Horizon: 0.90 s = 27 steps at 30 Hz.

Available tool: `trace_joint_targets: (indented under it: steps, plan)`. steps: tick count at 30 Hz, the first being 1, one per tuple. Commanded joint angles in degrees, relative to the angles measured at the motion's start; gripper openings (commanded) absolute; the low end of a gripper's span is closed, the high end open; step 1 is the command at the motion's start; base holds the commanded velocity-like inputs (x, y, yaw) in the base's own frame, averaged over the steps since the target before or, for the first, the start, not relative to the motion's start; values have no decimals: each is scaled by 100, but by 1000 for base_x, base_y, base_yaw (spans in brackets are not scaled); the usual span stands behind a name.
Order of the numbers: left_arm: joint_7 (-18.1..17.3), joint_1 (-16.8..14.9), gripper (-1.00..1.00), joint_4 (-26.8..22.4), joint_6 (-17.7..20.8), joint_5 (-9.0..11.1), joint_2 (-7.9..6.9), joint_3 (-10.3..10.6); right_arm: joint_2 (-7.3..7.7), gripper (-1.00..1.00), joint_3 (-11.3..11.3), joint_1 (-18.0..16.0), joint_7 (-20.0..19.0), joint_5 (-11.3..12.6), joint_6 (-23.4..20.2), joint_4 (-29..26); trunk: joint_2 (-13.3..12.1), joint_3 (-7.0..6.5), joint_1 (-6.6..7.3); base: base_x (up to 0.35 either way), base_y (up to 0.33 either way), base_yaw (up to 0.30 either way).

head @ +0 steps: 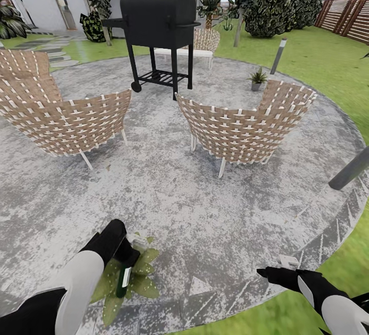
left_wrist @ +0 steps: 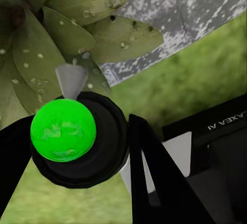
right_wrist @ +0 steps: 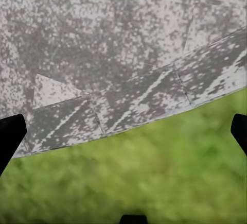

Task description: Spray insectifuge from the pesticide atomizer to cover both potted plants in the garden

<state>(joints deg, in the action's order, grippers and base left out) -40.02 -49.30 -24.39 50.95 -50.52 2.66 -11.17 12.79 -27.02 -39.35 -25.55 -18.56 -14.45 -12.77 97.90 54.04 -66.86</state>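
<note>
Left pincer is low over the near potted plant at the patio's front edge, and it's clamped on the pesticide atomizer. In the head view the bottle hangs dark and slim over the rosette. In the left wrist view the atomizer's dark round head sits between the two black fingers, w/ a bright green dot on top, nozzle aimed at the wet-looking leaves. Droplets show on the leaves, so this plant looks partly covered; can't judge full coverage.

Right pincer hovers near the paved rim, jaws apart, nothing in them; right wrist view looks down on paving and lawn between two spread fingertips.

Second potted plant stands well apart, past the wicker chair, near the grey bollard lamp and the black grill.

Handling, my read: bottle's small, light, rigid, prob. smooth plastic, so it could twist in the grip. Best hold is round the body just below the head, keeping the nozzle free and pointed at foliage. Leaves are soft; no need to touch them. Next job likely the far plant, w/ chairs in the way.
</note>
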Motion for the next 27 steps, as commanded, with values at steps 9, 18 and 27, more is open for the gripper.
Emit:
trace_joint_targets:
  steps: [9, 18, 27]
  plan:
    - [-51, -191, -100, -40, 225, -64, 7, -40, -3, 100, -49, -2, -34, -51, -32, -14, 2, 4, 0, 0, 0, 0]
    - [-58, -375, -100, -40, 459, -70, 7, -35, -4, 100, -49, -2, -35, -51, -32, -11, 2, 4, 0, 0, 0, 0]
    - [-76, -587, -100, -18, 468, -72, -25, -17, -1, 100, -49, -2, -34, -51, -32, -14, 2, 4, 0, 0, 0, 0]
